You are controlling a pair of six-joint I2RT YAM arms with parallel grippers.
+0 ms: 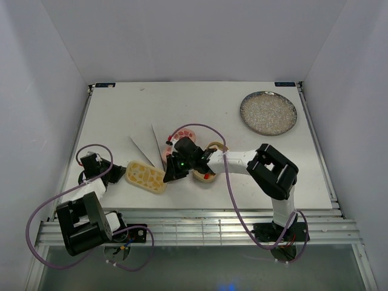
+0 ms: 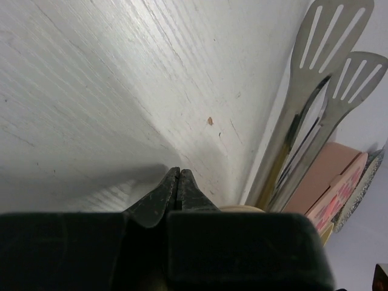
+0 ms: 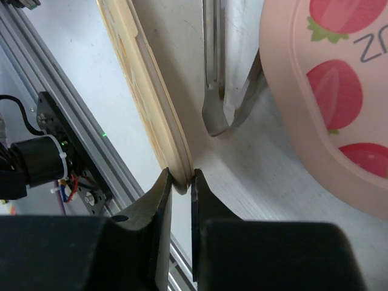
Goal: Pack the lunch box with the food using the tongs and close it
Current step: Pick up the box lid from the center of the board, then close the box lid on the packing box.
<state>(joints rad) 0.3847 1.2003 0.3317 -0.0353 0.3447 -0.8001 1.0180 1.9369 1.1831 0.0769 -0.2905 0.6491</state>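
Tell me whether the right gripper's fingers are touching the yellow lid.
Touching. The right wrist view shows the fingers pinching the yellow lid at its rim, with no gap.

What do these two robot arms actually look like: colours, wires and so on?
The left arm and right arm are white tubes joined by chunky black blocks, each trailing a looping purple cable. Each ends in a black claw with two tapered fingers: left claw, right claw. A small green light glows near the right wrist.
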